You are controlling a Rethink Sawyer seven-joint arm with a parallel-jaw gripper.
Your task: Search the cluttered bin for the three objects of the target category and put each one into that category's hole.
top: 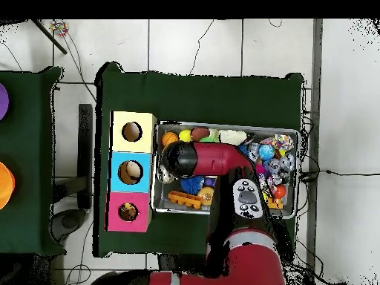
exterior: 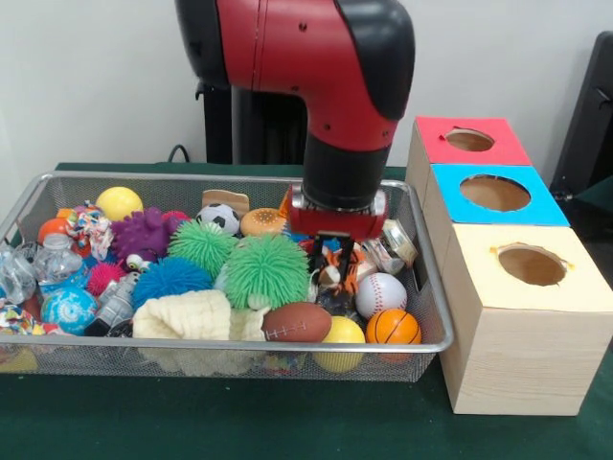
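Down among bin [exterior: 29, 206] clutter, pincer [exterior: 332, 257]

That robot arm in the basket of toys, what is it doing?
The gripper is down in the wire bin, right on an orange striped plush tiger among the balls. It looks set to take the tiger, though whether it is gripped cannot be seen. Beside the bin stand three wooden boxes with round holes; the red hole is the farthest one, and the tiger has not gone in yet.
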